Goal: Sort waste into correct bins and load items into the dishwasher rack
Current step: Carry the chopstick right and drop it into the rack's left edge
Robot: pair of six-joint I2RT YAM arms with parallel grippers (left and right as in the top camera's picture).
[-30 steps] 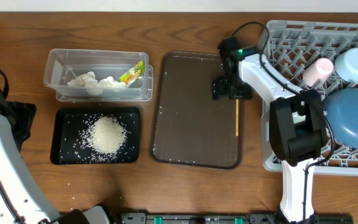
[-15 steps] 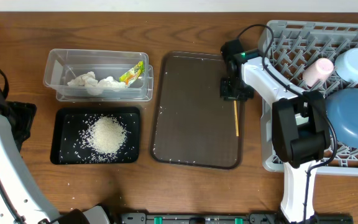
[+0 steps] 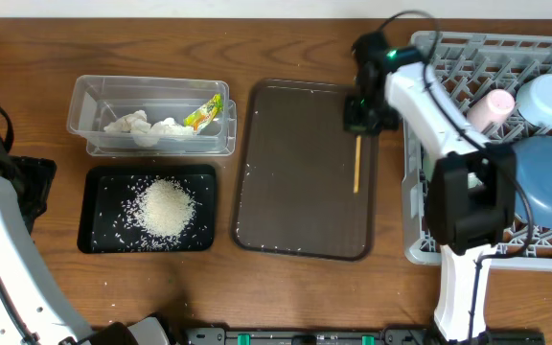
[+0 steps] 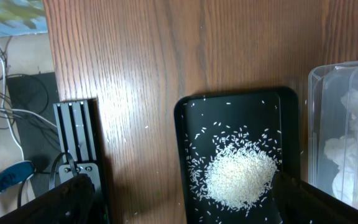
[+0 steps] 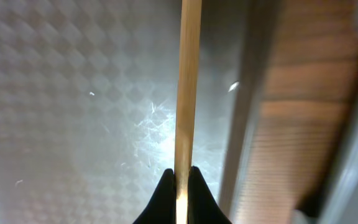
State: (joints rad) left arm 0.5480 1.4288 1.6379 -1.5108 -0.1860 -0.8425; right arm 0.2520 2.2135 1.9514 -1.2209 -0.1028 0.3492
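My right gripper (image 3: 360, 123) (image 5: 180, 177) is shut on one end of the thin wooden stick (image 3: 356, 168) (image 5: 188, 74), which reaches out over the right side of the brown serving tray (image 3: 295, 211). Just to its right is the grey dishwasher rack (image 3: 448, 57), holding a pink cup (image 3: 487, 110), a light blue bowl (image 3: 549, 96) and a dark blue bowl (image 3: 544, 177). The clear tub (image 3: 151, 91) holds tissue wads (image 3: 132, 125) and a green-and-yellow wrapper (image 3: 204, 113). Rice (image 3: 166, 206) (image 4: 238, 177) lies piled in the black tray (image 3: 99, 240). My left gripper (image 4: 185, 208) is open, left of the black tray.
A few stray rice grains dot the brown serving tray and the wood next to its left rim. The table's left edge, with cables and black hardware (image 4: 79, 143) beyond it, shows in the left wrist view.
My right gripper has closed on the stick's far end and shifted toward the back of the table. The stick has moved with it, up and slightly left. The left arm has not moved.
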